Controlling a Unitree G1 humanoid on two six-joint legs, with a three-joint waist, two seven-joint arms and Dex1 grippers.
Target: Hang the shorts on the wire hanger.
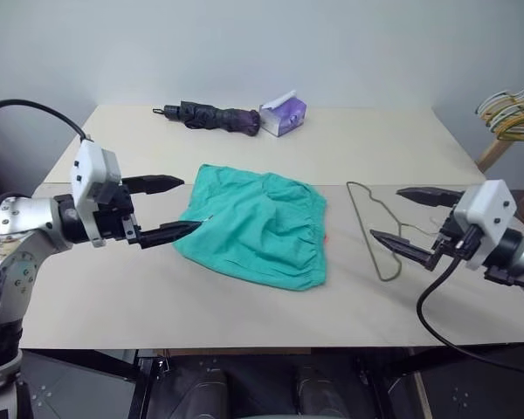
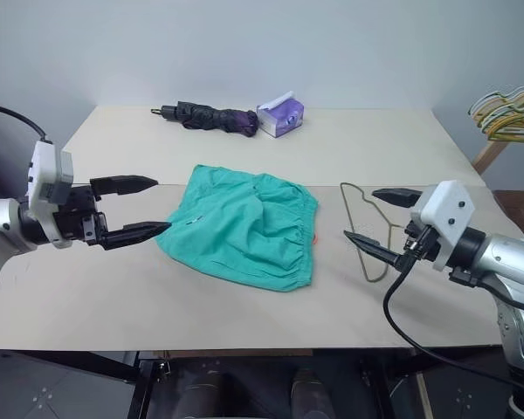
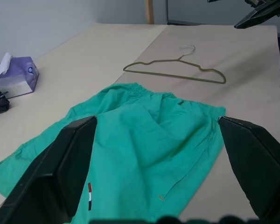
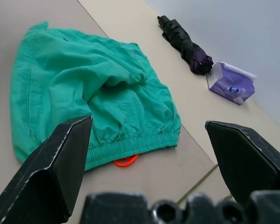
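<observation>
The teal-green shorts (image 1: 255, 225) lie rumpled flat on the middle of the table, waistband toward the right with a small orange tag (image 4: 125, 161) at its edge. The thin olive wire hanger (image 1: 377, 234) lies flat on the table just right of them, also seen as the wire hanger (image 3: 175, 71). My left gripper (image 1: 173, 208) hovers open at the left edge of the shorts, empty, fingers pointing right. My right gripper (image 1: 410, 220) hovers open over the hanger's right side, empty, fingers pointing left.
A dark folded umbrella (image 1: 211, 116) and a purple tissue box (image 1: 283, 114) sit at the table's far edge. A bunch of pale and yellow hangers (image 1: 513, 113) on a wooden rack stands beyond the table's right side. The table's front edge (image 1: 271, 342) runs close below the shorts.
</observation>
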